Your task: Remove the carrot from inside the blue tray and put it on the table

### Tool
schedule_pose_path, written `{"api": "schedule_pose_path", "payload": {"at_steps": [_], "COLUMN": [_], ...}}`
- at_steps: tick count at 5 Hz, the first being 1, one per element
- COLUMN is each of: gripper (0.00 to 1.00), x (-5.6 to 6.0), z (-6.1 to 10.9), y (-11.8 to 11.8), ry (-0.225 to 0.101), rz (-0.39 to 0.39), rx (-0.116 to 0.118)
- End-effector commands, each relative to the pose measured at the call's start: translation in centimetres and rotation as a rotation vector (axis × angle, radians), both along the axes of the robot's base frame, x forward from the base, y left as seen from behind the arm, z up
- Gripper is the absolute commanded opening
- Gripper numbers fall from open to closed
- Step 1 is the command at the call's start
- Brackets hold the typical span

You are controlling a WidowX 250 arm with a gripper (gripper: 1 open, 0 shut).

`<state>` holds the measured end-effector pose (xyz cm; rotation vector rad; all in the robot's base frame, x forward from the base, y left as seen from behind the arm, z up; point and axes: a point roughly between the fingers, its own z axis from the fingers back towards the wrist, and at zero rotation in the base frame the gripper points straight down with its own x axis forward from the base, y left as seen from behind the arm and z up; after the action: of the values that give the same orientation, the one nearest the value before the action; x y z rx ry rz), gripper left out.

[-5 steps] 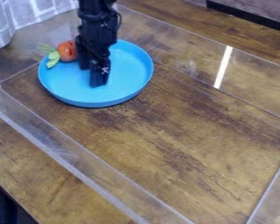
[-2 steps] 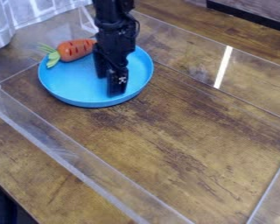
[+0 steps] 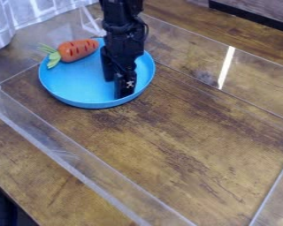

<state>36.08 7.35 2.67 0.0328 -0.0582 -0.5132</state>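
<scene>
The orange carrot (image 3: 75,49) lies on its side at the far-left rim of the blue tray (image 3: 71,94), its green leaves poking out over the table (image 3: 191,150). My black gripper (image 3: 120,82) points straight down over the tray's right half, to the right of the carrot and apart from it. Its jaws stand open with nothing between them, and the fingertips are low, close to the tray floor.
A clear plastic strip (image 3: 61,154) runs diagonally across the near-left of the wood planks. A white object (image 3: 0,26) stands at the far left corner. Bare wood lies to the right of and in front of the tray.
The gripper has slid to the right across the tray, away from the carrot, which now shows in full. Its jaws stayed open.
</scene>
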Motion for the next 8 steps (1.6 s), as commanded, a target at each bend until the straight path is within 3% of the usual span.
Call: {"api": "schedule_pose_path", "payload": {"at_steps": [1,2,8], "gripper": [1.0,0.0,0.0], "x": [0.8,0.8,0.1], "z": [1.7,1.5,3.7], "y": [-1.1,-1.5,-3.4], "ry": [-0.06,-0.065,-0.075], "rz": [-0.033,-0.044,-0.077], "rx": [0.006,0.002,-0.002]}}
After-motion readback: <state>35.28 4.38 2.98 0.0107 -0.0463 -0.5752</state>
